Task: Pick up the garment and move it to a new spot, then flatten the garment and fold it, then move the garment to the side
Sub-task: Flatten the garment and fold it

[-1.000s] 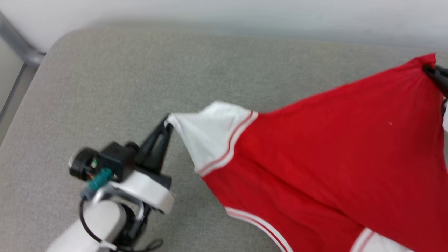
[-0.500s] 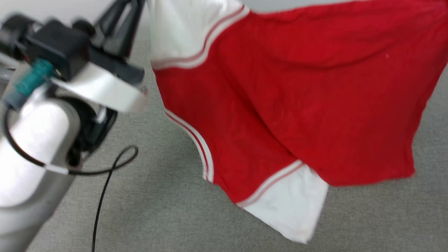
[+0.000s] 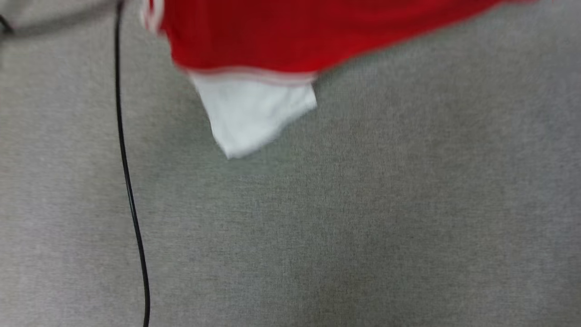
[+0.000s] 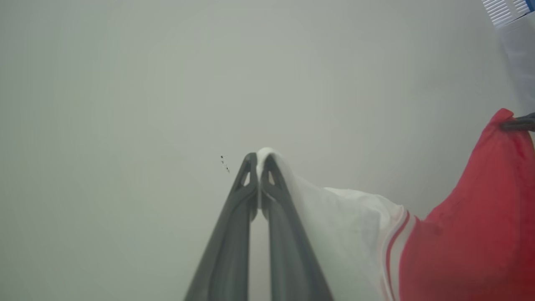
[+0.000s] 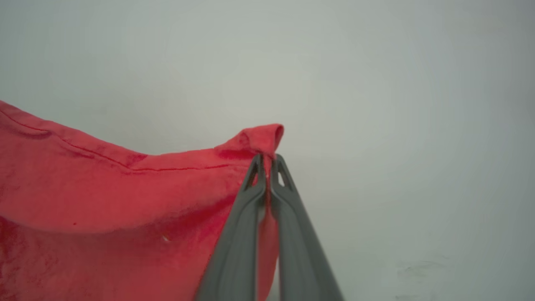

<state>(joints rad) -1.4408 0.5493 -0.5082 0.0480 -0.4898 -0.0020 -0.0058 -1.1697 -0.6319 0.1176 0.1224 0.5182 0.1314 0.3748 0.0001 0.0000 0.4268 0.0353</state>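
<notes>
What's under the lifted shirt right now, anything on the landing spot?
Under the garment, the head view shows grey cushion fabric and a black cable running down the left side. Whatever lies behind the red cloth at the top edge is covered.

One garment (image 3: 290,32); one black cable (image 3: 129,190); one grey cloth surface (image 3: 363,227); two sets of fingers: left fingers (image 4: 234,234), right fingers (image 5: 242,234).

The garment (image 3: 290,32) hung across the top of the head view, above the padded surface (image 3: 386,204). One sleeve (image 3: 249,113) dangled beneath it, right of a cable (image 3: 129,190). The garment stretched between the left claw (image 4: 258,156), clamped on the other sleeve's tip, and the right claw (image 5: 267,158), clamped on a hem corner.
</notes>
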